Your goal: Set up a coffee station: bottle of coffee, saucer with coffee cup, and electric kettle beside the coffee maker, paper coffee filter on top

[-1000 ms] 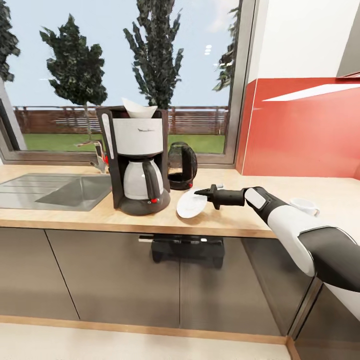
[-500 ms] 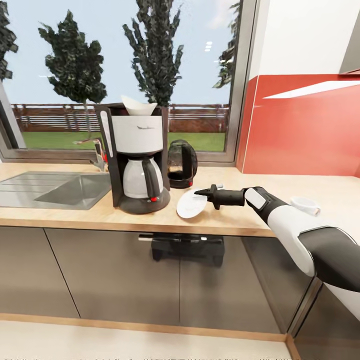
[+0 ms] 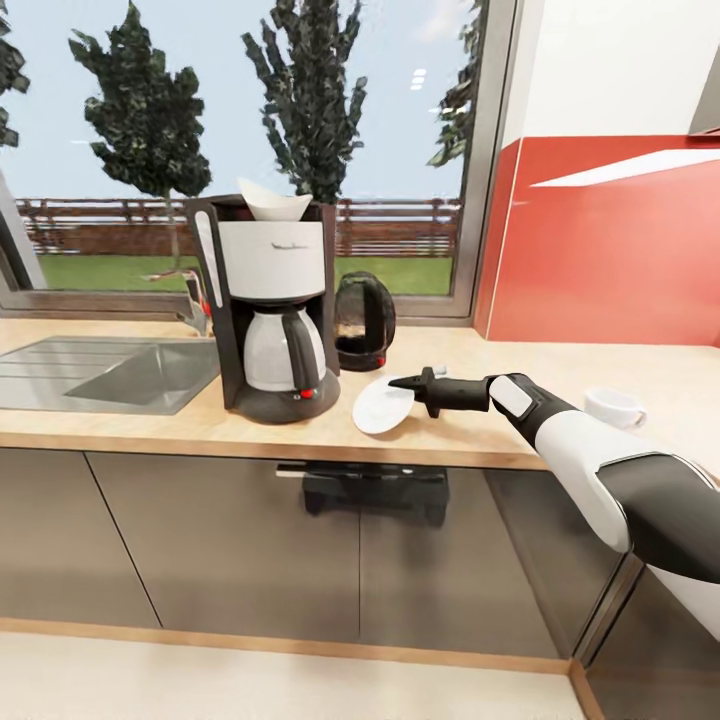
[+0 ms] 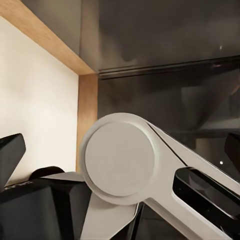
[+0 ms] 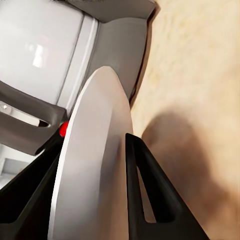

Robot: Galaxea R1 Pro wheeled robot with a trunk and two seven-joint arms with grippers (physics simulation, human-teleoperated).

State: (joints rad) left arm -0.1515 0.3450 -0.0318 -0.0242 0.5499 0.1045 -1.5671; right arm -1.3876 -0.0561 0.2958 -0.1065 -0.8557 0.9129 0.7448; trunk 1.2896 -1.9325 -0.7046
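Right gripper clamps flat round white saucer, tilted, rim just above tan wood-grain countertop beside dark grey coffee maker.

The right hand grips the tilted saucer near the bench's front edge, just beside the coffee maker; the electric kettle stands behind, toward the back edge.

Steel sink with tap, window showing trees and fence, red wall panel, grey cabinet doors.
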